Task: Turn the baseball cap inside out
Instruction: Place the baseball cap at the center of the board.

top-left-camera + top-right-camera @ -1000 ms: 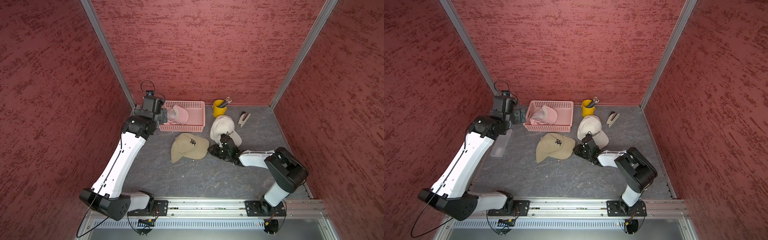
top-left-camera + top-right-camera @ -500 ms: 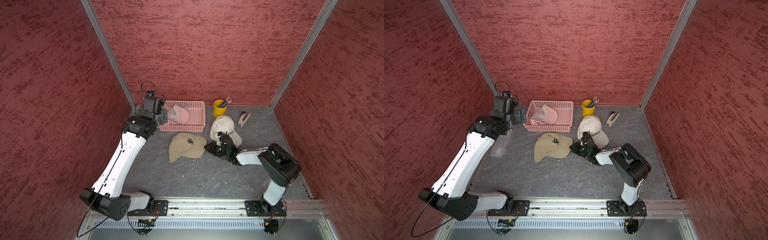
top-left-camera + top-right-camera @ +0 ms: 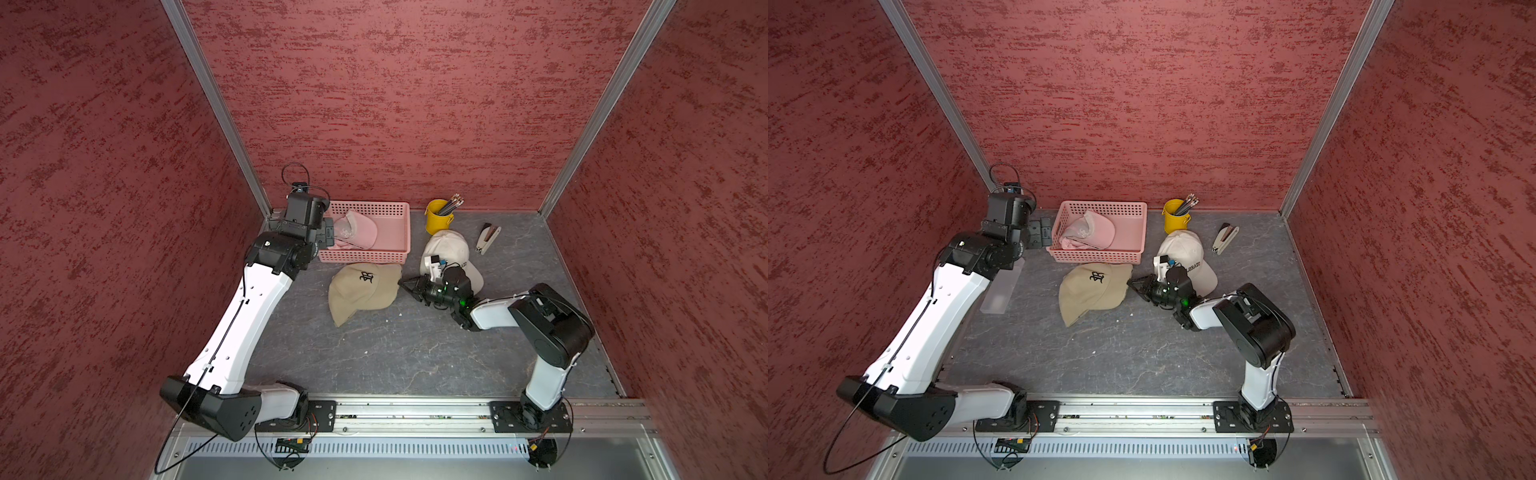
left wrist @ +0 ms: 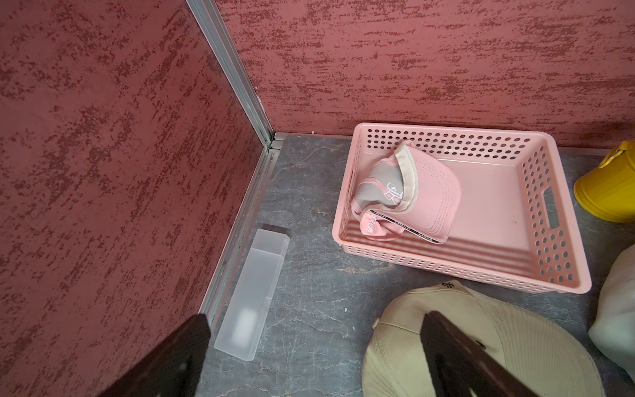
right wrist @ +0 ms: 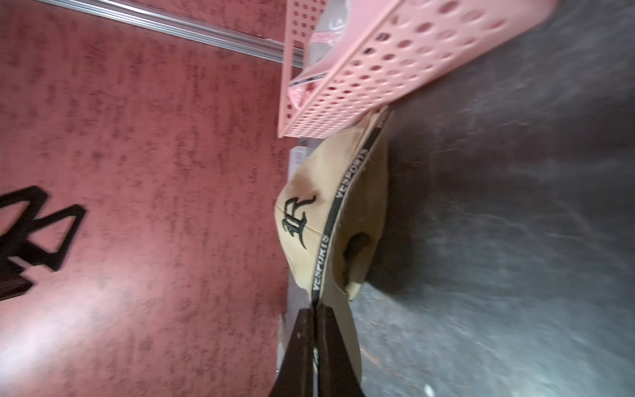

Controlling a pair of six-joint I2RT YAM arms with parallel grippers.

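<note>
Just in front of the pink basket [image 3: 365, 254], the right gripper [image 3: 405, 285] now pinches the tan cap [image 3: 360, 291].
Within the last second its jaws have gone from partly spread to pressed together on the cap's black-taped rim, as the right wrist view shows, and the cap seems lifted and shifted a little along the basket's front wall, away from the white cap [image 3: 448, 248]. The tan cap hangs tilted from the right gripper, its rear edge against or just beside the basket. The left gripper [image 4: 314, 319] hangs off the basket's end wall, jaws spread wide and empty. I judge the grasp made and the turning itself still to do.
</note>
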